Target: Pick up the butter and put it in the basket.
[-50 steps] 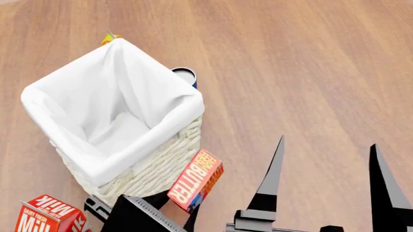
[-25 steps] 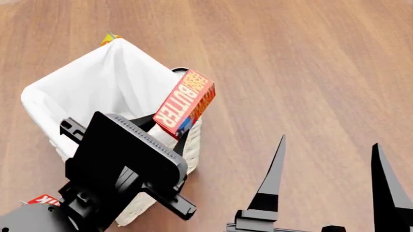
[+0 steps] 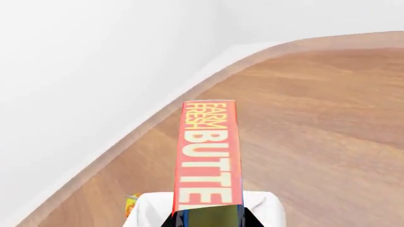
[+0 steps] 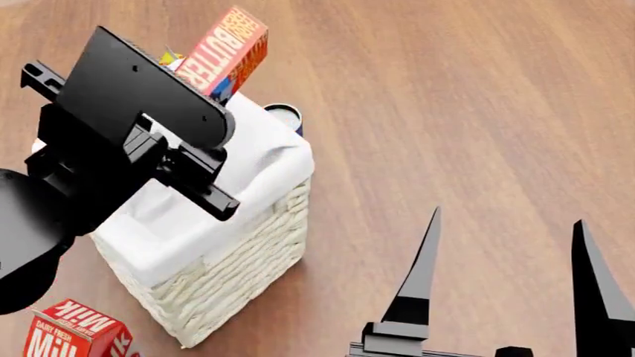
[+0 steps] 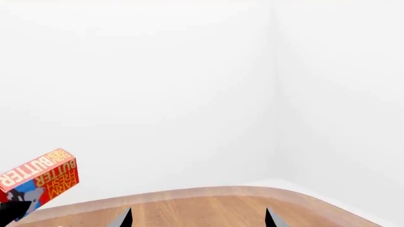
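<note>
Left gripper (image 4: 216,88) has carried small red-orange "BUTTER" carton (image 4: 226,50) up from beside tall cream wicker basket (image 4: 233,253) to above its far rim; jaws clamped on carton's lower end. Likely next: lower, release. Right gripper (image 4: 506,279) idle, jaws spread, empty.

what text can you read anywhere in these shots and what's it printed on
"FARM FRESH BUTTER" on the butter carton, held in the left gripper.
"Milk" in large white letters on the milk carton, beside the basket.
"DAIRY FRESH" above it, small, only just readable.
The can and the yellow item behind the basket show no readable text.
</note>
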